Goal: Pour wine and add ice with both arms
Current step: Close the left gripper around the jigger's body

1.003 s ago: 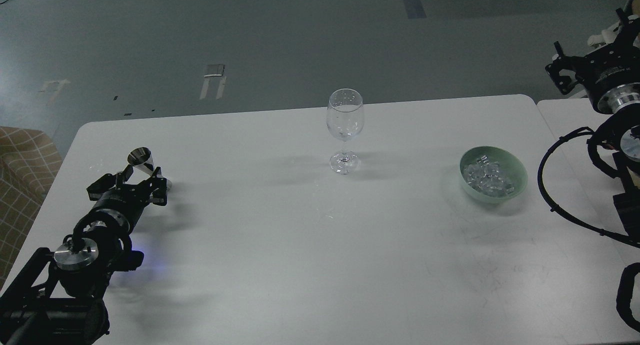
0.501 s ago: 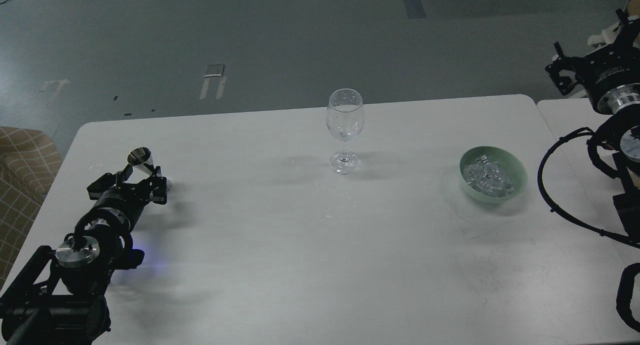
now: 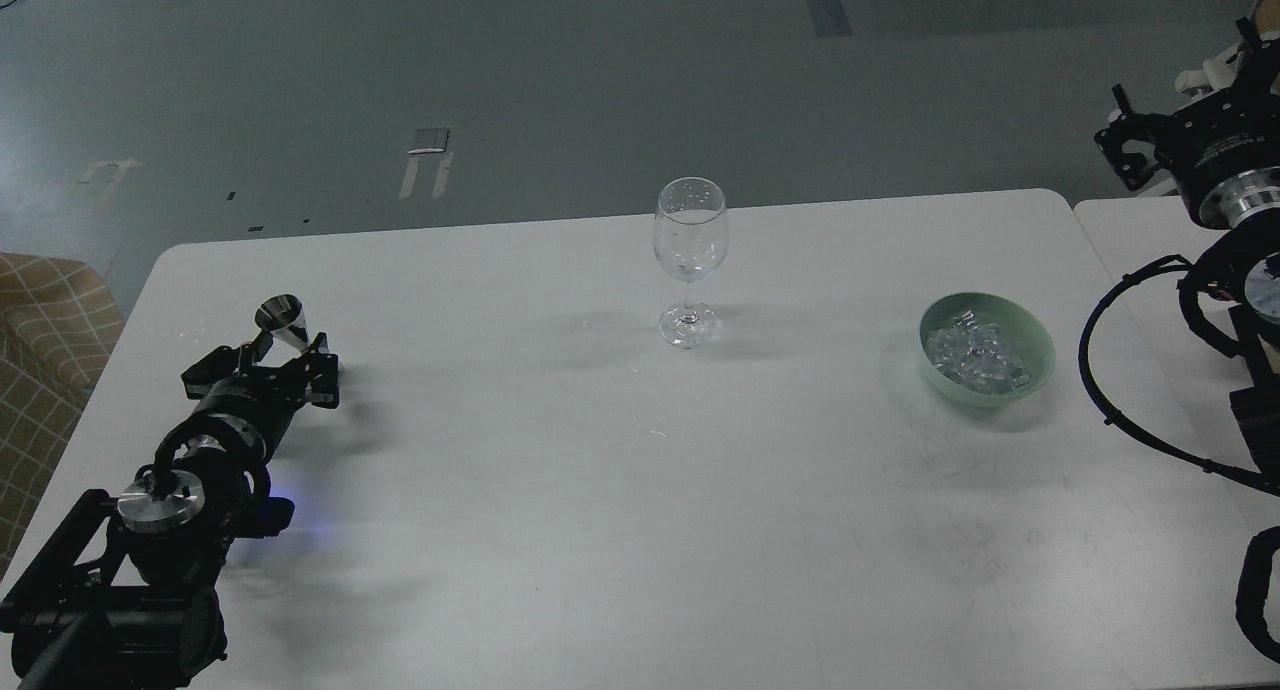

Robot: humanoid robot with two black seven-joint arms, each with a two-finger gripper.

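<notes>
Gripping a small metal cone [image 3: 283, 322], the left tool [image 3: 285, 355] sits low over the counter [image 3: 600, 490]. The right tool [image 3: 1135, 150] is open and empty. Ice [image 3: 972, 358] fills a green bowl [image 3: 1035, 345].

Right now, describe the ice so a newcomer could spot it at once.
Start at the white table and go to its right side, to the right of the wine glass standing mid-table. There sits a shallow pale green bowl, the only bowl in view. The ice is the heap of small clear cubes inside it, far smaller than the glass's cup.
</notes>
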